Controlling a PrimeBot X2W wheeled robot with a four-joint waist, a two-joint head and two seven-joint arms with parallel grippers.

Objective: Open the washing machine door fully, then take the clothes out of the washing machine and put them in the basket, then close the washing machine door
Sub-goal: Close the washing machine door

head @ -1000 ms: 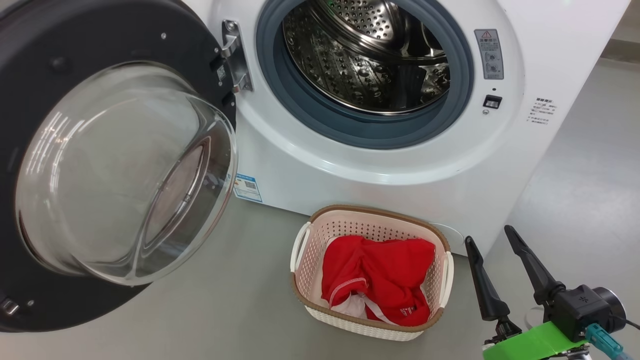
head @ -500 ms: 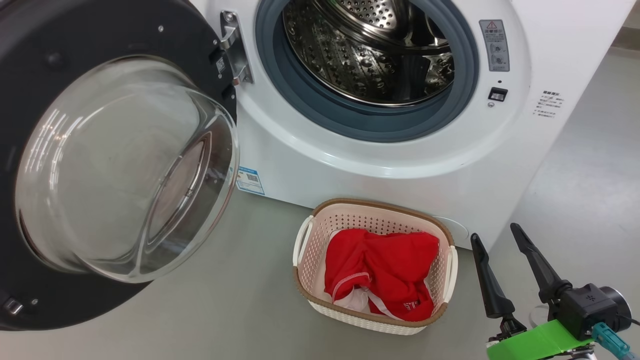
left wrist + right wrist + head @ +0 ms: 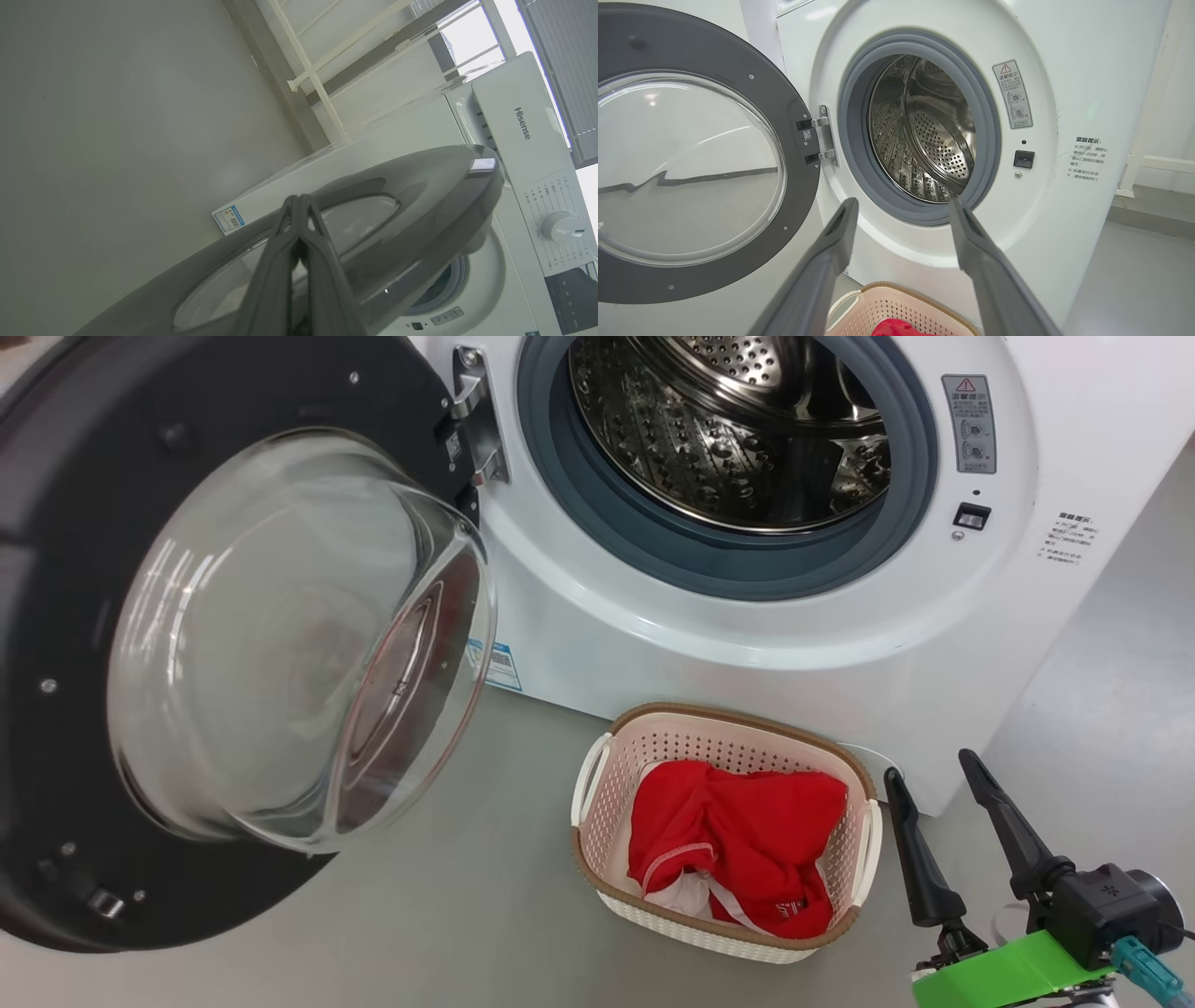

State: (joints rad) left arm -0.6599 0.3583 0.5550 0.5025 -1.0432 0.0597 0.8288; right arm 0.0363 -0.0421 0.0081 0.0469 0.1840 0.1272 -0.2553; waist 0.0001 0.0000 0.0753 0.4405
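Since clothes (image 3: 747,840) are lying in the basket (image 3: 738,710), left gripper (image 3: 299,199), fingers (image 3: 280,261) pressed together, is sitting behind the open door (image 3: 56,569), prob. to push it shut; right gripper (image 3: 931,767) is hovering beside basket, fingers (image 3: 920,868) spread.

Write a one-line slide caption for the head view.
Washing machine door wide open, visible drum bare, red clothes in the basket, right gripper open beside it.

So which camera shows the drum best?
Right wrist view: it looks straight into the drum, whole opening framed. Head view crops its top; left wrist view catches a sliver behind the door.
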